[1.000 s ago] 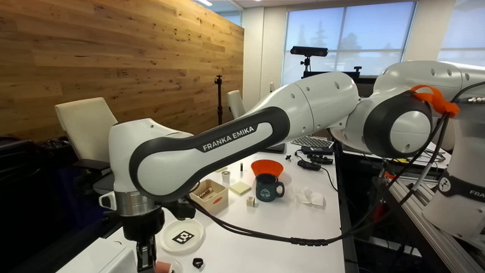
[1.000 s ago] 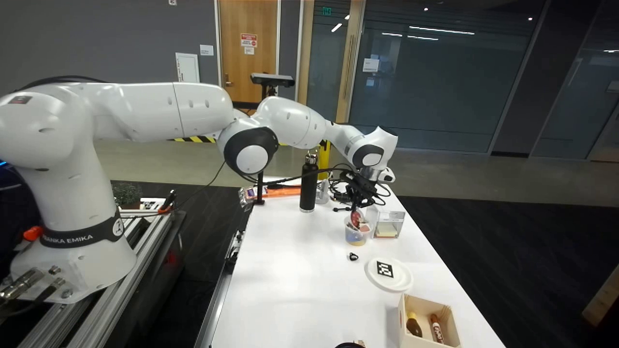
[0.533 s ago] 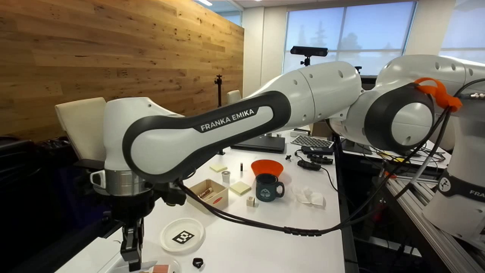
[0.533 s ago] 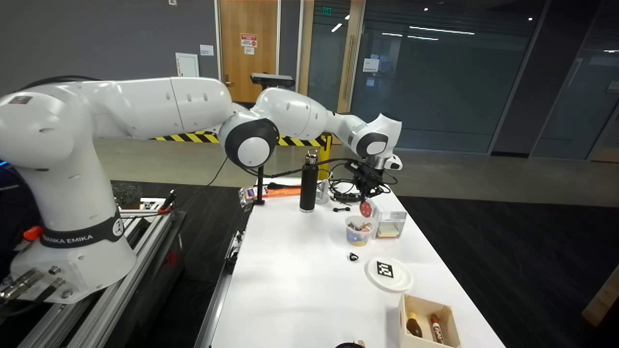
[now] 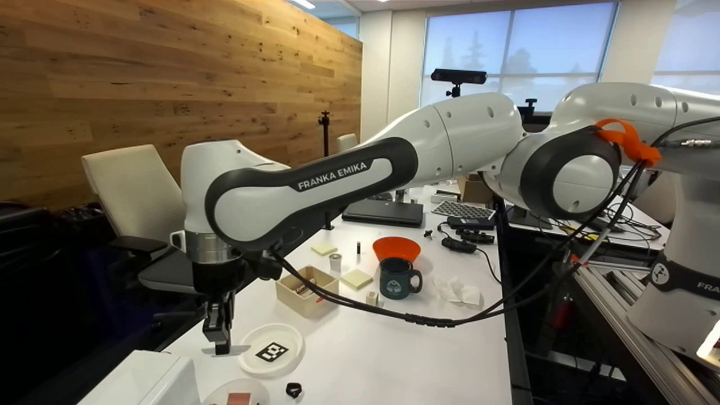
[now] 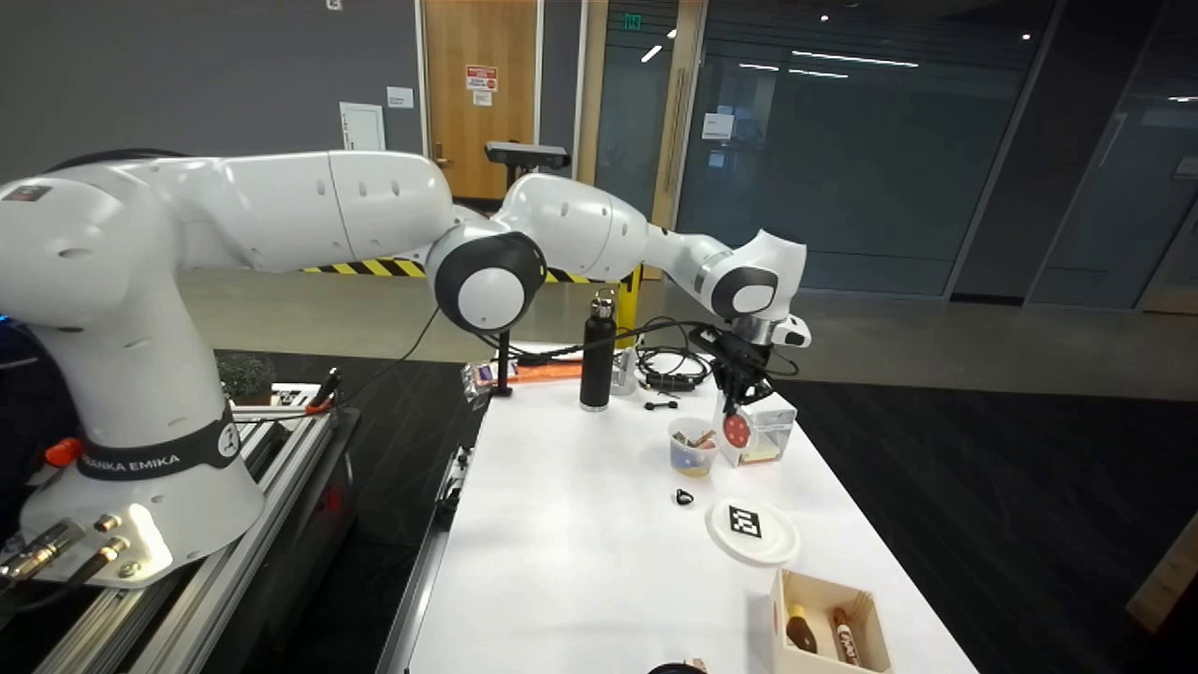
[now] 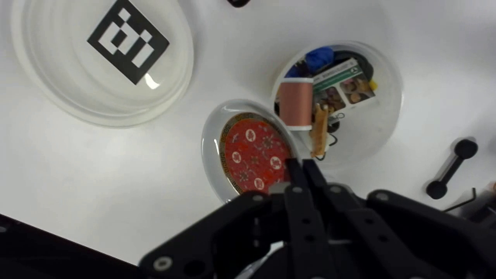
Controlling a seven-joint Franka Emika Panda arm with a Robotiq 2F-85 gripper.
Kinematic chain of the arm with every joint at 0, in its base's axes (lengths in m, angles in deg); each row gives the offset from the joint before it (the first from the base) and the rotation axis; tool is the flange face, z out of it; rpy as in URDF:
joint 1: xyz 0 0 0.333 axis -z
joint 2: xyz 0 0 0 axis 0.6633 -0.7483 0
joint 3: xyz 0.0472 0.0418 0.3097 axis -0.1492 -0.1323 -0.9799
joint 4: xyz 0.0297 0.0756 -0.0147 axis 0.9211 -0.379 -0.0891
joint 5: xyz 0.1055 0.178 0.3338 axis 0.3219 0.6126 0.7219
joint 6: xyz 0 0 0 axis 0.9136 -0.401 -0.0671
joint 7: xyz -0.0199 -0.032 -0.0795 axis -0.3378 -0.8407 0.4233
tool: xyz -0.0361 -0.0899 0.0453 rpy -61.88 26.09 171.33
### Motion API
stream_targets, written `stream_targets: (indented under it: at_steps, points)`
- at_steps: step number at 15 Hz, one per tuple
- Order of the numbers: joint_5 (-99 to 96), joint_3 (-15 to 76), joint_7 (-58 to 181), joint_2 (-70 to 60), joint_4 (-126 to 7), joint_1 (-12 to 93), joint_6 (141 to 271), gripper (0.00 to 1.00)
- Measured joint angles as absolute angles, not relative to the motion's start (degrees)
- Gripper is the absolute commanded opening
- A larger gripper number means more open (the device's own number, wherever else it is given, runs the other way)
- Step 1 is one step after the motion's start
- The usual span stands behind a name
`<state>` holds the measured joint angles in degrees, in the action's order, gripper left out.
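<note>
The fingers (image 7: pixel 299 176) pinch the edge of a little red dish (image 6: pixel 737 432) that hangs below them in an exterior view. In the wrist view, a see-through tub (image 7: pixel 370 133) of small bits (image 7: pixel 329 95) sits past the fingers. A white plate (image 7: pixel 79 89) is to their left, and a black stick with round ends (image 7: pixel 451 169) lies on the counter (image 7: pixel 155 174) to their right.

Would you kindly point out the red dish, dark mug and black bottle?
Red dish (image 7: pixel 251 150): wrist view, patterned face.
Dark mug (image 5: pixel 396 281): in an exterior view, side wall.
Black bottle (image 6: pixel 597 363): in an exterior view, main body.
</note>
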<state>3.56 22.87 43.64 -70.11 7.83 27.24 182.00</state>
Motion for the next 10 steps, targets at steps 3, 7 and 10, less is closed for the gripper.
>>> stream_targets:
  at_steps: [3, 7, 10]
  points:
    - [2.04, 25.41, 46.36, -70.29, 7.68, 27.42, 181.99, 0.01]
    - [-0.37, 28.34, 50.95, -71.2, 6.82, 27.41, 181.53, 0.01]
    - [-1.37, 29.68, 54.06, -72.65, 7.0, 27.36, 179.77, 0.01]
